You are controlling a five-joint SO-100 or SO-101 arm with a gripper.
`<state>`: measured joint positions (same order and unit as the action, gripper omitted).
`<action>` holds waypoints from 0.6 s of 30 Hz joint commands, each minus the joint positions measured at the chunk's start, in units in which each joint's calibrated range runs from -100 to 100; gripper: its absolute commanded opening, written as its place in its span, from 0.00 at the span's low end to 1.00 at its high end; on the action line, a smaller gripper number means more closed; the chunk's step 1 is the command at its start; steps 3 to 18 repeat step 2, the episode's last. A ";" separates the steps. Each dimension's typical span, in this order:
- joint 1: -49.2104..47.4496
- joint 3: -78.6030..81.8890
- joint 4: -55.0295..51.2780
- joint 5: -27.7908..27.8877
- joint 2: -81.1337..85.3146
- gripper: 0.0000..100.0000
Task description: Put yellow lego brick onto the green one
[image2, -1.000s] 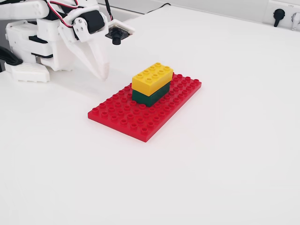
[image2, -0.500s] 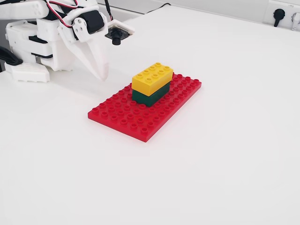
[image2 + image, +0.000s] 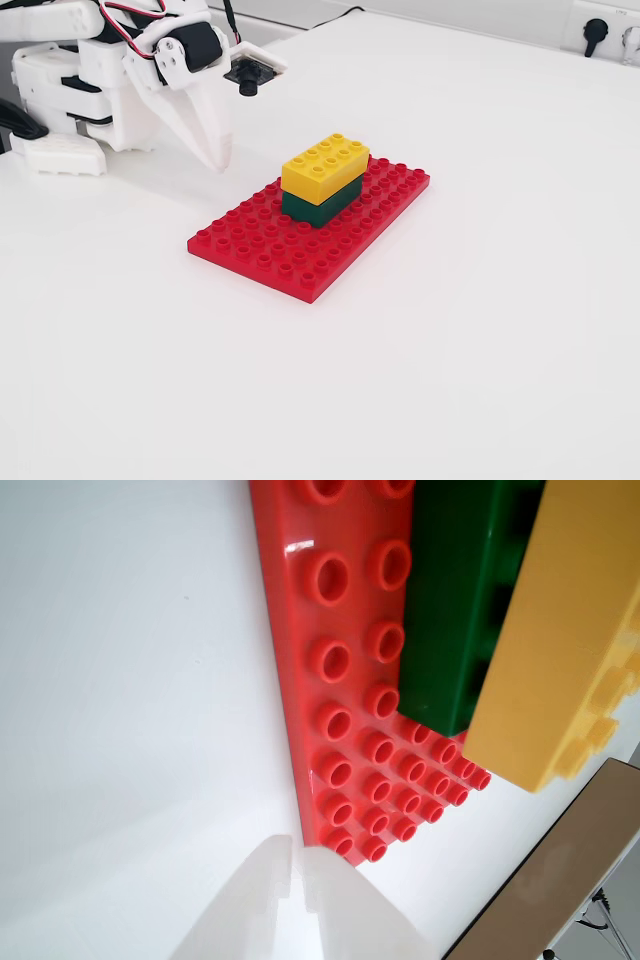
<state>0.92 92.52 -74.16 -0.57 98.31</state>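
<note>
Fixed view: the yellow lego brick [image 3: 325, 166] sits stacked squarely on the green one [image 3: 322, 203], both standing on the upper part of a red baseplate [image 3: 270, 252] near the centre of the frame; the white gripper [image 3: 219, 158] hangs at upper left, its fingers pressed together and holding nothing, tips just above the white table [image 3: 480, 330] and apart from the plate; the wrist view shows the closed fingertips [image 3: 300, 910] at the bottom edge, with the stack at upper right.
</note>
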 commanded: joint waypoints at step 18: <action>0.26 -0.02 0.02 0.00 -0.24 0.01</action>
